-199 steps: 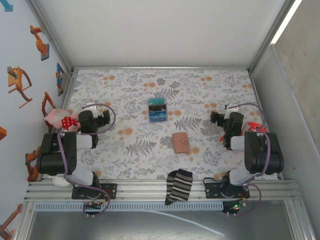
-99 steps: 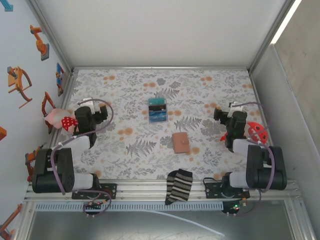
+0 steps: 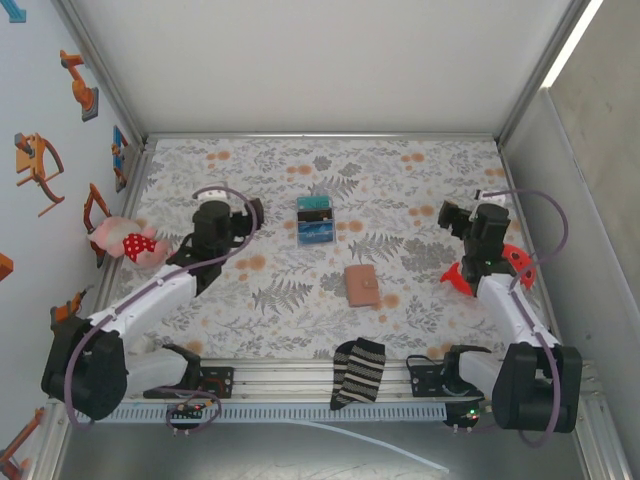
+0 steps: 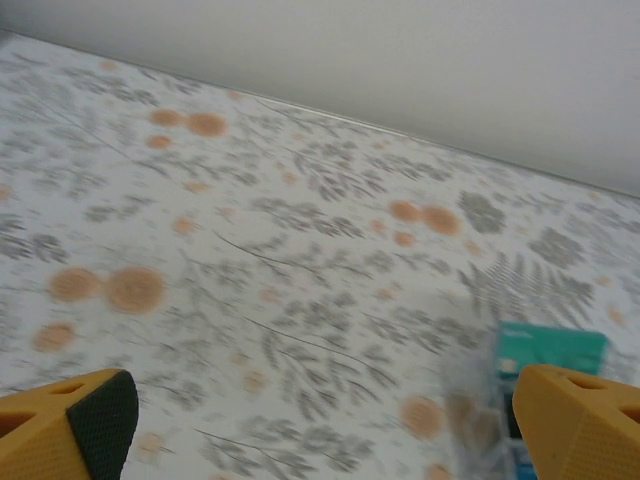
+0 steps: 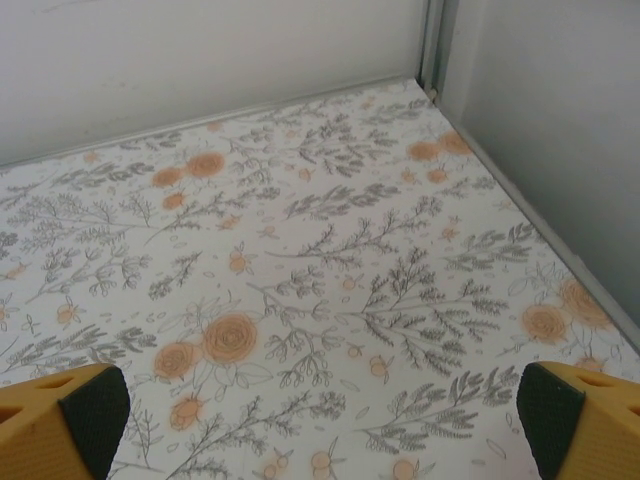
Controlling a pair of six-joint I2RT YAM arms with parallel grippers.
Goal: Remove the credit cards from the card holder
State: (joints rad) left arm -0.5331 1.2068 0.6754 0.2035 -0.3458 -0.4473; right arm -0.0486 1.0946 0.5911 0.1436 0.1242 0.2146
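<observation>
The card holder (image 3: 361, 286), a small tan-brown wallet, lies shut on the floral tablecloth near the middle. The credit cards are in view. My left gripper (image 3: 250, 215) hangs open above the cloth, left of the blue-teal-black credit cards (image 3: 316, 221). In the left wrist view the yellow fingertips (image 4: 70, 420) stand wide apart over bare cloth, with those cards (image 4: 550, 352) by the right finger. My right gripper (image 3: 452, 218) is open at the right, far from the card holder. Its fingertips (image 5: 575, 415) frame bare cloth in the right wrist view.
A striped sock (image 3: 358, 372) lies over the near rail. A pink plush toy (image 3: 125, 241) sits at the left edge and a red object (image 3: 500, 265) lies under the right arm. Walls close in the back and the right side (image 5: 560, 130).
Both arms have unfolded and reached out from their bases. The left gripper swung right toward the credit cards, and the right gripper moved slightly right and farther. Both stayed open.
</observation>
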